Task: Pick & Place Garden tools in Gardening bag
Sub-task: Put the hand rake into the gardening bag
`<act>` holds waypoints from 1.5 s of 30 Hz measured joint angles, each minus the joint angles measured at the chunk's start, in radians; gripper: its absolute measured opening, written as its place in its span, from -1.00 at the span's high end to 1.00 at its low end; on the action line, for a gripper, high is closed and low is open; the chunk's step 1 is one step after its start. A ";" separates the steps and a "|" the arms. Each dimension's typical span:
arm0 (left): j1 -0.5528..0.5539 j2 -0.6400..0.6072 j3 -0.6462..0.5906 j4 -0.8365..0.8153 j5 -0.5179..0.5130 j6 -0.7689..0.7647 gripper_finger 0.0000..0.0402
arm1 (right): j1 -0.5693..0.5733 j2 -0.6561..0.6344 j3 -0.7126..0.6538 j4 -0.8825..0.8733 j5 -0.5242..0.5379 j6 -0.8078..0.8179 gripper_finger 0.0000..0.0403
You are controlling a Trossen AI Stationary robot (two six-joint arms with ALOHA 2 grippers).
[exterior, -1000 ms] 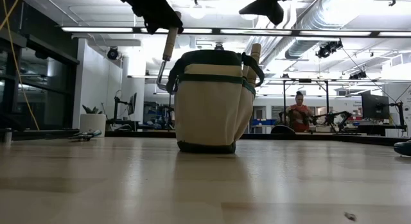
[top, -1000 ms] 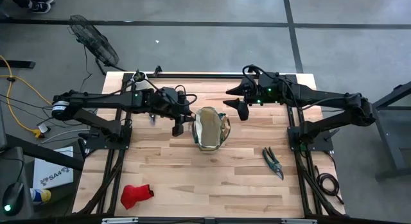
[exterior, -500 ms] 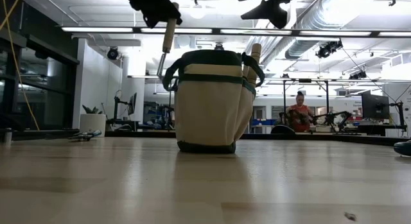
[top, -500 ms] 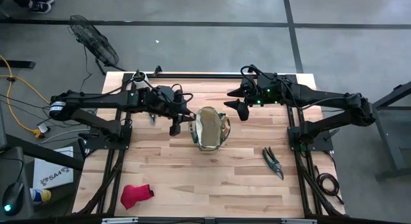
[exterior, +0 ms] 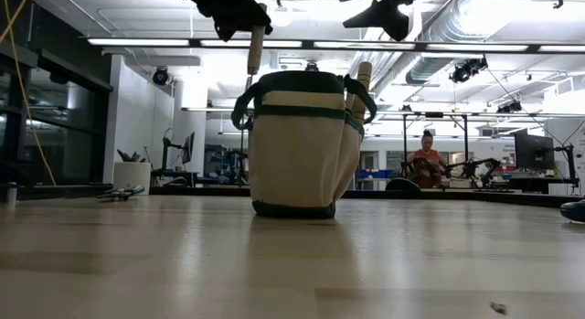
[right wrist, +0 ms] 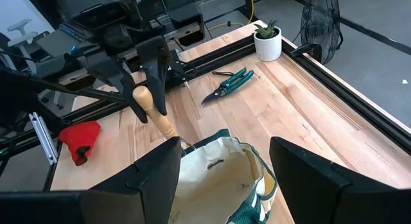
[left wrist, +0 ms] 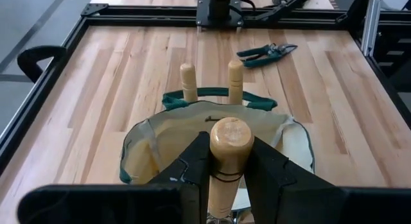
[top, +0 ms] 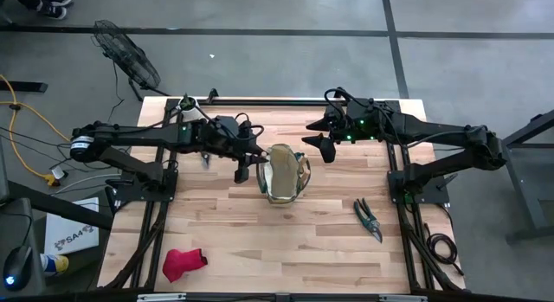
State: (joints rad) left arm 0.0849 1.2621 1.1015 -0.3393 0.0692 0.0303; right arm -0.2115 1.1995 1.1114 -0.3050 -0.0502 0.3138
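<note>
A wood-handled tool [left wrist: 230, 147] hangs over the near rim of the gardening bag [top: 285, 174] at mid-counter, clenched by its handle in the left hand [left wrist: 226, 161]. Let go off-centre, it could catch the rim or a green loop handle [exterior: 245, 107] and tip the soft bag. Two wooden handles [left wrist: 212, 80] already crowd the far side. The right hand [top: 322, 148] waits spread open beside the bag. Shears [top: 368, 217] and a red glove [top: 183, 262] lie well apart.

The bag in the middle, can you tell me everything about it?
The gardening bag is a small tan canvas tote with dark green trim and loop handles. It stands upright and open mid-table. Two wooden handles poke up from its outside pocket. The left claw holds another wood-handled tool at its rim.
</note>
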 joint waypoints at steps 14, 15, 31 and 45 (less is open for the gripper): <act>0.000 0.047 0.000 0.014 0.000 0.001 0.69 | 0.000 0.000 0.000 -0.001 0.000 0.000 -0.15; 0.000 0.047 0.000 0.017 0.001 0.001 0.69 | 0.000 0.000 0.000 -0.001 0.000 0.000 -0.15; 0.000 0.099 0.000 0.081 0.038 0.024 0.69 | 0.000 0.000 0.000 0.000 0.000 0.008 -0.15; 0.000 0.110 0.000 0.045 -0.031 0.041 0.69 | 0.000 0.000 0.000 0.002 0.025 0.008 -0.15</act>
State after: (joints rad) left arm 0.0850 1.3720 1.1019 -0.2947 0.0377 0.0711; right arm -0.2111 1.1999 1.1114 -0.3035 -0.0250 0.3218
